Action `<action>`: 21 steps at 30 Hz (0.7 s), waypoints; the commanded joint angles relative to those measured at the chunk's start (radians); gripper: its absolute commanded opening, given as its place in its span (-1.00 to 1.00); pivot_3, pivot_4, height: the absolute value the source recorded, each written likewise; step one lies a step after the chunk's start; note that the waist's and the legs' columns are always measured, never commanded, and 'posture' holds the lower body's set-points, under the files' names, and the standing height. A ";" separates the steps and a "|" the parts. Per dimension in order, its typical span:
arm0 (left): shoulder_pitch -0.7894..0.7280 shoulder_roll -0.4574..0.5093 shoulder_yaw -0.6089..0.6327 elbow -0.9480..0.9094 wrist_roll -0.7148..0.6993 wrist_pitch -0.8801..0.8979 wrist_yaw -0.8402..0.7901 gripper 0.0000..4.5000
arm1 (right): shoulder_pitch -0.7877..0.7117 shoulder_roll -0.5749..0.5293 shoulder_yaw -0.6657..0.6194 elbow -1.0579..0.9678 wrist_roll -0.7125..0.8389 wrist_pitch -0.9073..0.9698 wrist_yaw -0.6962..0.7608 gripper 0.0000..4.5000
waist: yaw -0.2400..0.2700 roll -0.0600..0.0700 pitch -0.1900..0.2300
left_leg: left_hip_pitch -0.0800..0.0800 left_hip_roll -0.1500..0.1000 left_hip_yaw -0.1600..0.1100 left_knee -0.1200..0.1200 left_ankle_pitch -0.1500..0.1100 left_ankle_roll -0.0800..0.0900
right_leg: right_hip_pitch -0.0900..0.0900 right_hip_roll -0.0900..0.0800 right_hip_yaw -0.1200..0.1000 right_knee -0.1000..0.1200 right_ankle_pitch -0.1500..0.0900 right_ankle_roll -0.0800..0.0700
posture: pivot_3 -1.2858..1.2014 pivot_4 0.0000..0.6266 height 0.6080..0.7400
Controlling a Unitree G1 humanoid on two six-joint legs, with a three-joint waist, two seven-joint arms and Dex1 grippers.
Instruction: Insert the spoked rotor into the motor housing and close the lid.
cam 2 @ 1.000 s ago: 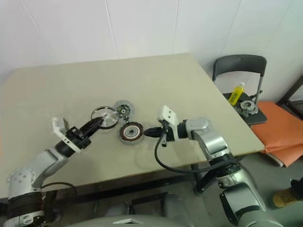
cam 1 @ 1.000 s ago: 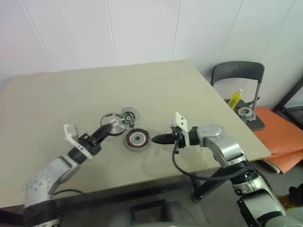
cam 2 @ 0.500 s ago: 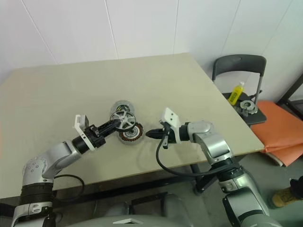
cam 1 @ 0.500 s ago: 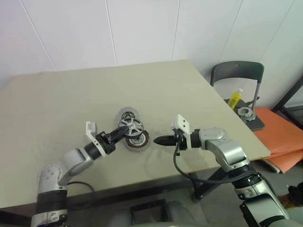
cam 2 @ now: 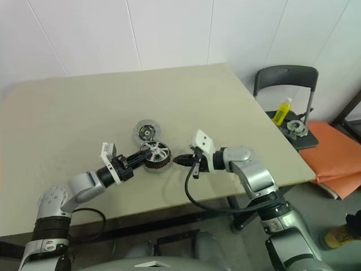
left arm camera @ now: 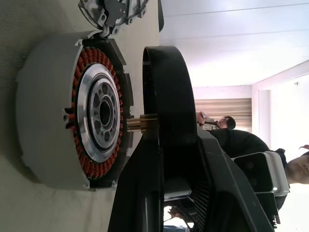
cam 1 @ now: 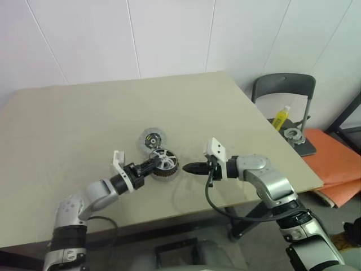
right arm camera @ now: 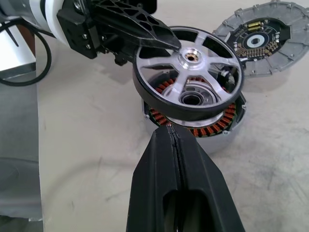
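Left claw (cam 1: 148,166) pinches the rotor (right arm camera: 188,72) just above the housing (left arm camera: 53,113) on the worktop (cam 1: 84,118), right claw (right arm camera: 175,140) shut, empty beside it: level the rotor, centre shaft over bore, lower straight.

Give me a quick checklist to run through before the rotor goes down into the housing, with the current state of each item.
1. Rotor held by left gripper: ok, the fingers clamp its rim.
2. Rotor over housing: ok, it hangs just above the opening, not yet seated.
3. Rotor shaft lined up with housing's centre hole: cannot tell; in the left wrist view the brass shaft points at the bore but sits a little off.
4. Rotor level with housing: not ok, it looks slightly tilted in the right wrist view.
5. Right gripper clear of the drop path: ok, shut, beside the housing's wall.
6. Lid ready: ok, flat on the table behind the housing.
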 commanded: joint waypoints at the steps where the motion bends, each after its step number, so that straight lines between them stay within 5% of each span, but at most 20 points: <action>1: -0.041 -0.019 0.005 -0.021 -0.002 -0.009 -0.001 -0.79 | -0.006 0.010 -0.011 -0.043 0.017 0.000 -0.008 -1.00 | 0.000 0.000 0.000 | 0.000 0.000 0.000 0.000 0.000 0.000 | 0.000 0.000 0.000 0.000 0.000 0.000 | 0.03 -1.00 1.00; 21: -0.055 -0.043 0.031 0.029 0.129 -0.016 -0.060 -0.79 | -0.001 -0.004 -0.029 -0.092 0.050 0.038 -0.011 -1.00 | -0.002 0.000 0.000 | 0.000 0.000 0.000 0.000 0.000 0.000 | 0.000 0.000 0.000 0.000 0.000 0.000 | 0.03 -1.00 1.00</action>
